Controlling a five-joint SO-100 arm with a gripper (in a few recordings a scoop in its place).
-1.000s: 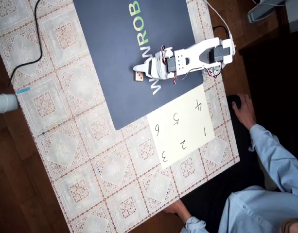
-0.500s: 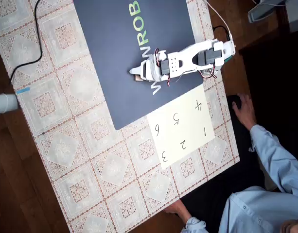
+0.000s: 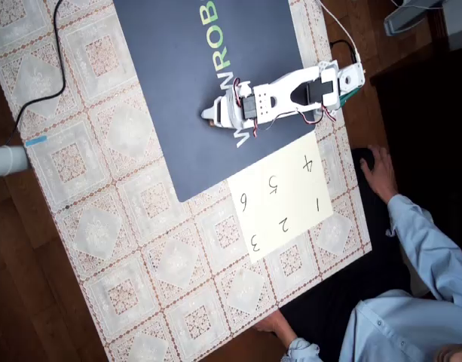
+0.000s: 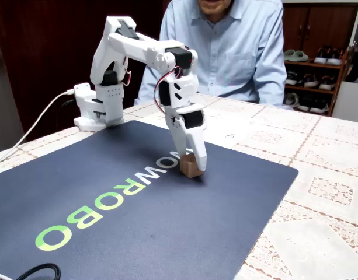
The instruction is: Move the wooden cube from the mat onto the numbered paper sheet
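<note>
The wooden cube (image 4: pixel 189 168) rests on the dark navy mat (image 4: pixel 138 216) beside the white "W" of its print. My white gripper (image 4: pixel 191 158) points down over it with one finger on either side, jaws a little apart, and the cube stays on the mat. From overhead the gripper (image 3: pixel 209 115) covers most of the cube (image 3: pixel 210 121), so just a tan sliver shows on the mat (image 3: pixel 185 60). The numbered paper sheet (image 3: pixel 283 192) lies off the mat's lower right corner, digits 1 to 6 on it.
The arm's base (image 3: pixel 344 79) stands at the mat's right edge, its cable running off the table. A person sits behind the table, one hand (image 3: pixel 377 173) near the paper's far side. A black cable (image 3: pixel 57 45) crosses the lace tablecloth (image 3: pixel 140 249) at upper left.
The gripper has moved left and down over the cube; a second ago the cube lay in plain sight just ahead of its fingertips, now the fingers straddle it.
</note>
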